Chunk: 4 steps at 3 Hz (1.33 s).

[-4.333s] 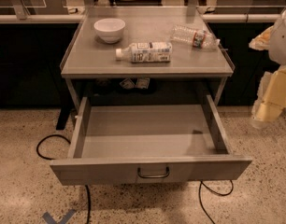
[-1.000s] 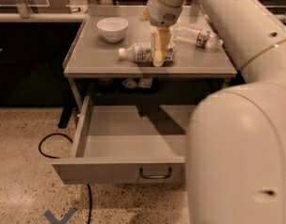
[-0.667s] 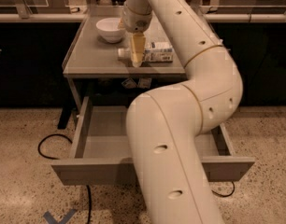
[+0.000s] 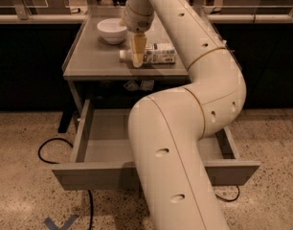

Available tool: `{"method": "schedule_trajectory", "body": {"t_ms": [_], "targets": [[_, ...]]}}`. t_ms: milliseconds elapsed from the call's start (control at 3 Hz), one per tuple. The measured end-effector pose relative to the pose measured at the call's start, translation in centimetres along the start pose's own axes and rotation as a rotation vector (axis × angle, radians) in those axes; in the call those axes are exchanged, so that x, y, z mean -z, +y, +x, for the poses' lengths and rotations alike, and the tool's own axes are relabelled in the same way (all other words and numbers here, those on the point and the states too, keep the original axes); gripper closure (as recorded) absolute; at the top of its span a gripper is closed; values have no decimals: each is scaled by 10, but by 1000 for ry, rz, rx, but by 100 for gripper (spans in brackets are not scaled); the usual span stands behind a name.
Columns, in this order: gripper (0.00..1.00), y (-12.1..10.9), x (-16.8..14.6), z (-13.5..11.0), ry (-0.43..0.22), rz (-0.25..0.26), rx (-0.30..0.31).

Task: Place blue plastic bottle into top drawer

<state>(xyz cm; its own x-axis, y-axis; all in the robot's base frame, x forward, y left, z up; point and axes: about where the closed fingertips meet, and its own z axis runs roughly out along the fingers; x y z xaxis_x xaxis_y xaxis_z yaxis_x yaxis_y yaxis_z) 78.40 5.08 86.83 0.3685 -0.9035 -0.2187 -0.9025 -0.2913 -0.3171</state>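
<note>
The drawer (image 4: pixel 96 174) stands pulled out, so that part of the job is done, but the bottle (image 4: pixel 158 55) lies on its side on the table (image 4: pixel 91 59) above it, near the white bowl (image 4: pixel 112 30). The gripper (image 4: pixel 137 60) points straight down at the bottle's cap end, right against it, and it is spread open, not clamped on the neck. By my reading, gripping, lifting and lowering the bottle into the drawer are all left to do.

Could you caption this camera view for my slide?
Robot's end effector poised at the cap end of the blue plastic bottle lying on the tabletop, top drawer open below.
</note>
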Motion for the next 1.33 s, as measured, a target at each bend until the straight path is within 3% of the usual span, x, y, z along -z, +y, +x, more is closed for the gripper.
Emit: {"method": "schedule_trajectory", "body": {"t_ms": [333, 667, 1000, 1333], "targets": [[0, 4, 6, 31, -11, 33, -93], [0, 22, 16, 76, -12, 62, -205], [0, 22, 16, 76, -12, 61, -205], [0, 29, -18, 74, -50, 10, -226]]}}
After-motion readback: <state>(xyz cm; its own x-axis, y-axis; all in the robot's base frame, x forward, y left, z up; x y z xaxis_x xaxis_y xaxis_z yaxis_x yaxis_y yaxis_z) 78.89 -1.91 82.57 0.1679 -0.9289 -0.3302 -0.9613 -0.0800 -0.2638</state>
